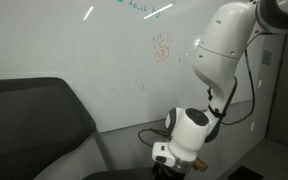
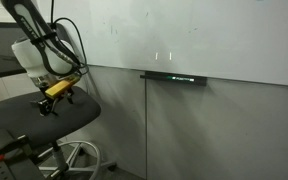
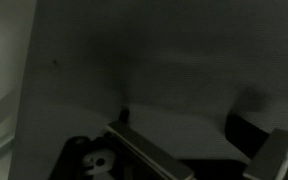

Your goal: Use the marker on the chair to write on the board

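Observation:
The dark grey chair shows in both exterior views: its backrest (image 1: pixel 34 120) and its seat (image 2: pixel 34 118). The white board (image 1: pixel 114 50) with faint orange scribbles fills the wall behind, and it also shows in an exterior view (image 2: pixel 204 35). My gripper (image 2: pixel 56 97) hangs just above the chair seat, pointing down; it also shows in an exterior view (image 1: pixel 177 160). In the wrist view the gripper (image 3: pixel 199 140) is open, with only dark seat fabric between the fingers. A small dark stub (image 3: pixel 125 112) sits by one fingertip; I cannot tell whether it is the marker.
A thin ledge (image 2: pixel 174 77) runs under the board. The chair's metal star base (image 2: pixel 74 155) stands on the floor. A grey wall panel (image 2: pixel 214 130) lies below the board. The robot's white arm (image 1: pixel 224 45) and black cable reach over the chair.

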